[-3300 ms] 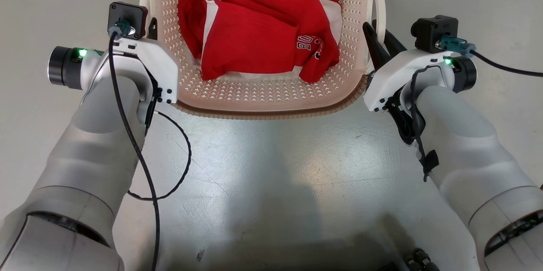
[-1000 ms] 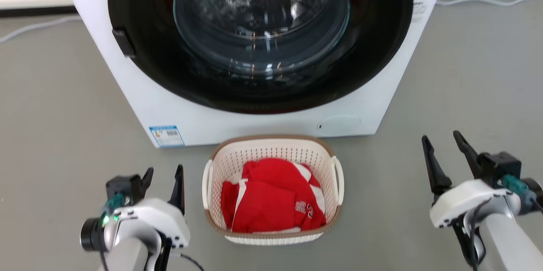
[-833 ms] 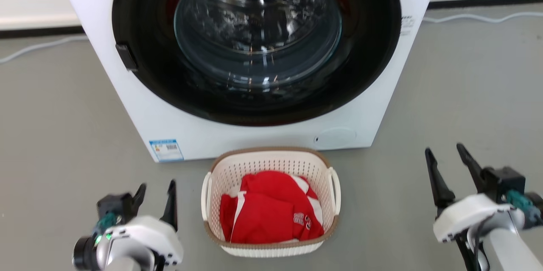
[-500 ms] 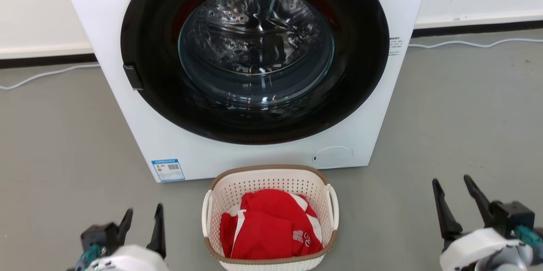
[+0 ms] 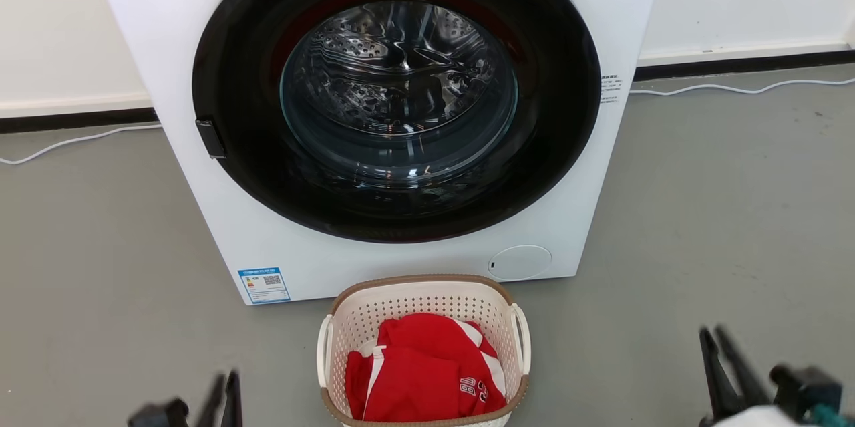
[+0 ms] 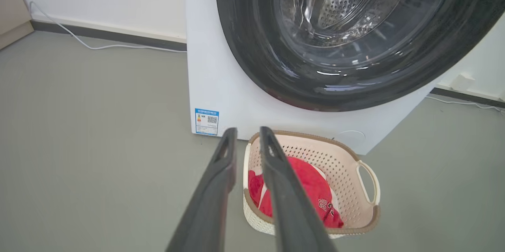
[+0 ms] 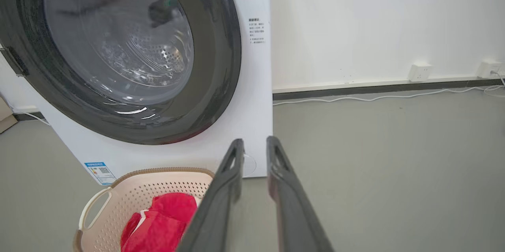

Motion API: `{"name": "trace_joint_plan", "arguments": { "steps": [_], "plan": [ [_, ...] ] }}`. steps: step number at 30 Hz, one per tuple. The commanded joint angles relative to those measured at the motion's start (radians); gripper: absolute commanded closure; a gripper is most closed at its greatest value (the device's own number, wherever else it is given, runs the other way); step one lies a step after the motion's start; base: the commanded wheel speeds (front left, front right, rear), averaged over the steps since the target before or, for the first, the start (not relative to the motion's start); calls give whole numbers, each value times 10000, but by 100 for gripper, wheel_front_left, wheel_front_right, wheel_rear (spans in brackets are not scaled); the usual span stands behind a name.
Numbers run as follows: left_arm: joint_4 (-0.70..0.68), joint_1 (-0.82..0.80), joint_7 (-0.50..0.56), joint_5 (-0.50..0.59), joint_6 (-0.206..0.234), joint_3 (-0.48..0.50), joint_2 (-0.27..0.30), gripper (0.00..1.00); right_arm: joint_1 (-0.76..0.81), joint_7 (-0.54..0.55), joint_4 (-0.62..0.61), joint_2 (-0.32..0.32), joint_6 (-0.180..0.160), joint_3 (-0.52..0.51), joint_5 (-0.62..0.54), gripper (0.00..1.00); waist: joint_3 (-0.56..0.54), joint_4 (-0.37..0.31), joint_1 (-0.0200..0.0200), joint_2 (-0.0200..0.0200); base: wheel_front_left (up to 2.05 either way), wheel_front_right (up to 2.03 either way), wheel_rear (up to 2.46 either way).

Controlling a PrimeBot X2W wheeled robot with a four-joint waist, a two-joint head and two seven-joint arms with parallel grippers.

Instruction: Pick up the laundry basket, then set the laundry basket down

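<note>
The laundry basket (image 5: pixel 419 295), cream-white and perforated with a brown rim, stands on the grey floor just in front of the washing machine. A red and white garment (image 5: pixel 417 377) lies in it. My left gripper (image 5: pixel 226 380) is low at the basket's left, well apart from it, its fingers a narrow gap apart with nothing between them. My right gripper (image 5: pixel 712 335) is far out to the basket's right, also narrowly open and empty. The left wrist view has the left gripper (image 6: pixel 247 130) beside the basket (image 6: pixel 335 157). The right wrist view has the right gripper (image 7: pixel 254 140) beside the basket (image 7: pixel 158 183).
A white front-loading washing machine (image 5: pixel 220 226) with a dark round door (image 5: pixel 401 113) stands close behind the basket. White cables (image 5: pixel 735 87) run along the wall's base. Wall sockets (image 7: pixel 419 71) sit at the right. Open grey floor lies on both sides.
The head camera has tilted up, so basket and grippers sit lower in view. Both grippers' fingers have drawn closer together. The basket stays on the floor, free of both grippers.
</note>
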Motion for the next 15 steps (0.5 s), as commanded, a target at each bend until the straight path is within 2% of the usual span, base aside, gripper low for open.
{"name": "trace_joint_plan", "arguments": {
  "steps": [1, 5, 9, 15],
  "plan": [
    [194, 141, 5, -11, -2, -17, -91, 100, 159, 8, 153, 131, 0, 16, 12, 100, -1, 0, 0, -1, 0, 0, 0],
    [182, 80, 115, -286, -45, 61, -113, 100, 87, 130, 160, 158, 2, -41, 339, 100, 11, 11, 3, -1, 0, 0, 0],
    [105, 47, 237, -672, -102, 131, -142, 100, 62, 251, 86, 193, 4, -59, 809, 100, 9, 25, 23, -1, 0, 0, 0],
    [8, -16, 401, -1247, -187, 222, -185, 100, 17, 401, -14, 245, 8, -61, 1509, 100, 60, 47, 1, -1, 0, 0, 0]
  ]
}}
